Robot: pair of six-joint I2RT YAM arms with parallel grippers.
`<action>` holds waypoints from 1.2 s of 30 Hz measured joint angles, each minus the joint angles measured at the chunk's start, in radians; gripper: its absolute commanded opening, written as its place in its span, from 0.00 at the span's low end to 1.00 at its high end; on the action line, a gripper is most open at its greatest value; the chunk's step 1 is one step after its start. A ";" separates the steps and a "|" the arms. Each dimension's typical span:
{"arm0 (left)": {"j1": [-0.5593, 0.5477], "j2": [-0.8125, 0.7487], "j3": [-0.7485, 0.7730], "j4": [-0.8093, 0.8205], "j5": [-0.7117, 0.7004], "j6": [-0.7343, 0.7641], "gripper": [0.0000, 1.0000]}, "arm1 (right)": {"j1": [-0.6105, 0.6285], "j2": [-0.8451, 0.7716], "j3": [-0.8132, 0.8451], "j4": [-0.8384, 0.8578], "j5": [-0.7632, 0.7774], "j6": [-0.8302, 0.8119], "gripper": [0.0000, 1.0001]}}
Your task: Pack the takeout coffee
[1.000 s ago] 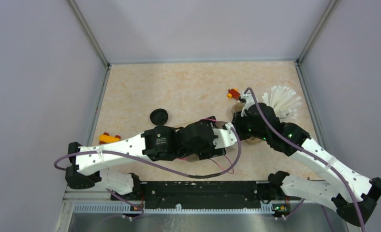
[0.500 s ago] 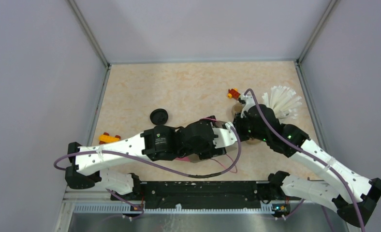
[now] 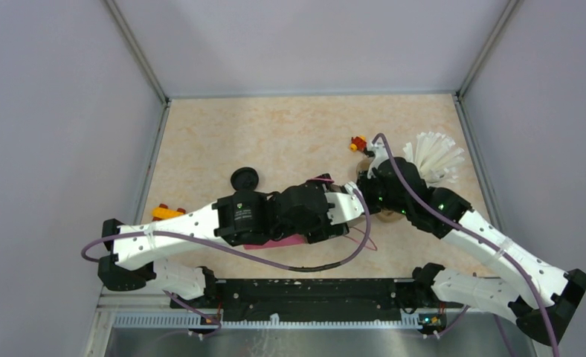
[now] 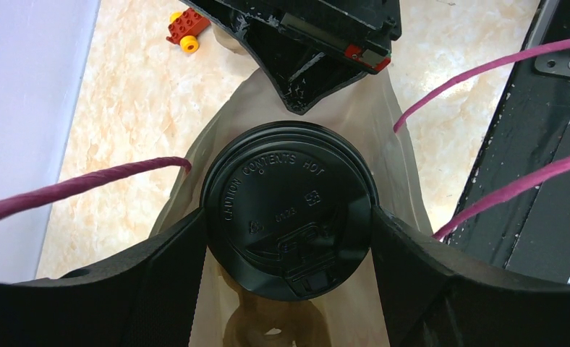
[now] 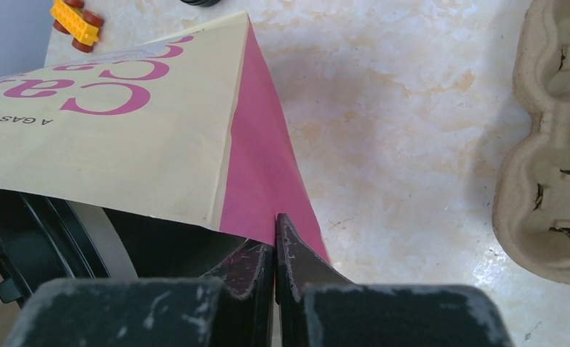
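The left gripper (image 4: 289, 238) grasps a lidded black cup (image 4: 286, 195) just under the lid's rim and holds it in the open mouth of the paper bag (image 5: 123, 144). Just beyond, the right gripper (image 5: 275, 249) is clenched on the bag's edge. The paper walls likely dent and the lid may pop, so a gentle hold near the stiff rim suits. Farther off sits a cardboard cup (image 3: 244, 179) carrier.

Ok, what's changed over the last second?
The right gripper has closed its jaws on the pink edge of the paper bag. The left gripper, holding the lidded cup at the bag's mouth, shifted slightly with its arm, and more pink of the bag now shows beneath it. The loose lid, straws and yellow brick stayed put.
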 measured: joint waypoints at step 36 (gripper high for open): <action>0.010 -0.077 -0.073 0.009 0.127 -0.112 0.55 | 0.000 0.174 0.339 -0.245 0.080 -0.009 0.00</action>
